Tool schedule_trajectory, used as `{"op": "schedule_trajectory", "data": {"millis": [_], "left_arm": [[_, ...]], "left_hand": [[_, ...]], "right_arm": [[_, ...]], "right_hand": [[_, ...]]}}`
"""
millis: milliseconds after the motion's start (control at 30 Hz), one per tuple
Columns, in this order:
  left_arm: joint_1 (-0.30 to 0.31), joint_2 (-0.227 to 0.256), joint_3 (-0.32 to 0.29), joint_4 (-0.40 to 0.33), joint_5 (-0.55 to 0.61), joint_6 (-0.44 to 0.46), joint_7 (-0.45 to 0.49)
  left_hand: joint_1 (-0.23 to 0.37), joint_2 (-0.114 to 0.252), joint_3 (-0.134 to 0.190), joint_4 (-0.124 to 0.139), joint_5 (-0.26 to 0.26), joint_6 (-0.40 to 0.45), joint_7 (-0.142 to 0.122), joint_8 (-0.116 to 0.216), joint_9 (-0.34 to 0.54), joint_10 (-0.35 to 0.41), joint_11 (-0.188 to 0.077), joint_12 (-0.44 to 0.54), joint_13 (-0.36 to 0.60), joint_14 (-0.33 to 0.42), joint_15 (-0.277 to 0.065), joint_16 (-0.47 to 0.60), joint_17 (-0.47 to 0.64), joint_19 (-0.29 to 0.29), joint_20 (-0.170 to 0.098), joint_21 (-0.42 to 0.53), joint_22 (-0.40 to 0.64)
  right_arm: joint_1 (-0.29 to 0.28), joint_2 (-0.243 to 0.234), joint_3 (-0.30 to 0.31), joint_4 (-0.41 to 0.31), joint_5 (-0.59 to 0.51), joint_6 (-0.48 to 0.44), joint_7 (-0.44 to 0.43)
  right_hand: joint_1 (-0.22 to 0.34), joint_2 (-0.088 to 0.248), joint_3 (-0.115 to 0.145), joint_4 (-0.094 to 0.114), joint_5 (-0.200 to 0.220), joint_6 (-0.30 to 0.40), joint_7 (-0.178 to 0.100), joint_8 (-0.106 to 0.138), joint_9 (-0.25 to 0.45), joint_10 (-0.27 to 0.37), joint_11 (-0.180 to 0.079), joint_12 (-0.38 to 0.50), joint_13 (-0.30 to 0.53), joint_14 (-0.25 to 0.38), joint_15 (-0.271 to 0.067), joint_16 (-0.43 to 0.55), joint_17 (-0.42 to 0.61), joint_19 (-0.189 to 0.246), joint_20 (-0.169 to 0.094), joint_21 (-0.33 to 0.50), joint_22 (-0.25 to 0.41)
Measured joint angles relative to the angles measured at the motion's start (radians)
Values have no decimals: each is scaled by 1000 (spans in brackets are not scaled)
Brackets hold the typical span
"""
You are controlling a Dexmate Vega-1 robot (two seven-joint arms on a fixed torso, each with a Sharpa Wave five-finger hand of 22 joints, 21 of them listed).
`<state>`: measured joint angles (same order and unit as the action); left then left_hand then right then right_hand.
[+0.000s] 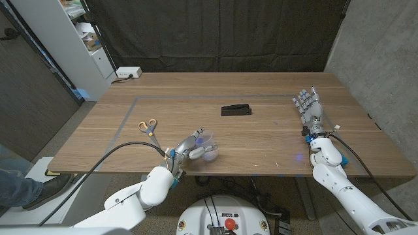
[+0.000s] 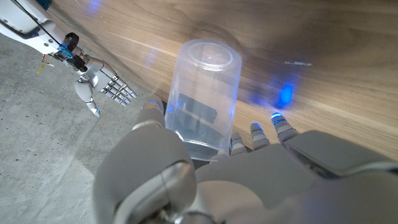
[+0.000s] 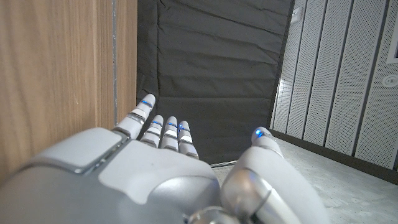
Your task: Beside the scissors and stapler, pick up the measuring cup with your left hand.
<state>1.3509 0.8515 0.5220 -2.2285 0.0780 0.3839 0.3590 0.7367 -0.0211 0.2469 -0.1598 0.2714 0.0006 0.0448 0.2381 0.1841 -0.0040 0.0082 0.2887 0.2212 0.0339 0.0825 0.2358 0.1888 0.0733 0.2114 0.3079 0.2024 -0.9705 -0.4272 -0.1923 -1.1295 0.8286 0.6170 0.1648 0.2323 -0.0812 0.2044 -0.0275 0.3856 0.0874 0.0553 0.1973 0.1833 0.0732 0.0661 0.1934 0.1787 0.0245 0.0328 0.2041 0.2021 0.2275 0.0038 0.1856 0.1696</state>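
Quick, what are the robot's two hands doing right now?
Left hand: holding the clear measuring cup.
Right hand: open, holding nothing, fingers apart.

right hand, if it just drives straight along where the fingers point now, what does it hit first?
Probably nothing on the table. In the head view the right hand points toward the table's far edge, and the wood ahead of it looks bare. The stapler sits well to its side. Beyond the edge hangs the black curtain; depth is unclear.
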Motion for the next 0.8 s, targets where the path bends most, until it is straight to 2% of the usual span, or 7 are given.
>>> {"op": "schedule_trajectory", "data": {"millis": [133,300,367,433,533,800], "left_arm": [[-8,-11,0,18,-3,-11,4],[-11,-32,-12,52,-29,-85,39],[-15,-40,-16,65,-29,-85,39],[-18,-47,-19,77,-55,-133,43],[-23,-57,-23,96,-75,-165,42],[-37,-75,-35,135,-112,-234,36]], "left_hand": [[45,4,25,-5,-8,90,-10,17,0,77,-26,24,3,80,-27,14,0,91,0,27,0],[143,11,69,-10,-33,211,-34,29,5,193,-72,52,9,201,-78,27,0,265,3,86,-7],[167,19,82,-10,-42,236,-41,29,5,218,-79,56,10,230,-88,30,0,305,15,103,-8],[175,27,86,-6,-46,247,-42,29,5,229,-83,56,14,244,-93,31,0,348,4,114,-8],[180,32,90,-4,-48,252,-43,29,5,232,-87,56,14,250,-93,31,1,380,-11,129,-3],[186,37,96,-1,-54,257,-38,29,9,232,-87,56,14,251,-91,31,5,385,-4,125,-12]], "right_arm": [[0,0,1,3,3,0,0],[3,-1,5,13,5,-1,0],[3,-1,5,13,5,-2,-2],[4,-3,6,12,5,-4,-5],[4,-6,7,6,4,-8,-11],[3,-13,7,-15,-10,-16,-33]], "right_hand": [[0,0,0,0,0,0,0,0,0,4,-4,0,0,3,-3,0,0,0,0,0,0],[0,0,0,0,4,0,0,0,0,5,-5,0,0,3,-3,0,0,0,0,0,0],[0,0,0,0,8,0,0,0,0,5,-5,0,4,3,-3,0,0,0,0,0,0],[0,0,0,0,8,0,0,0,0,5,-5,0,5,3,-3,0,0,0,0,0,0],[0,0,0,0,8,0,0,0,0,5,-5,0,5,3,-3,0,0,0,0,0,0],[0,0,-4,-4,8,0,0,0,0,5,-5,0,5,3,-3,0,0,0,0,0,0]]}}
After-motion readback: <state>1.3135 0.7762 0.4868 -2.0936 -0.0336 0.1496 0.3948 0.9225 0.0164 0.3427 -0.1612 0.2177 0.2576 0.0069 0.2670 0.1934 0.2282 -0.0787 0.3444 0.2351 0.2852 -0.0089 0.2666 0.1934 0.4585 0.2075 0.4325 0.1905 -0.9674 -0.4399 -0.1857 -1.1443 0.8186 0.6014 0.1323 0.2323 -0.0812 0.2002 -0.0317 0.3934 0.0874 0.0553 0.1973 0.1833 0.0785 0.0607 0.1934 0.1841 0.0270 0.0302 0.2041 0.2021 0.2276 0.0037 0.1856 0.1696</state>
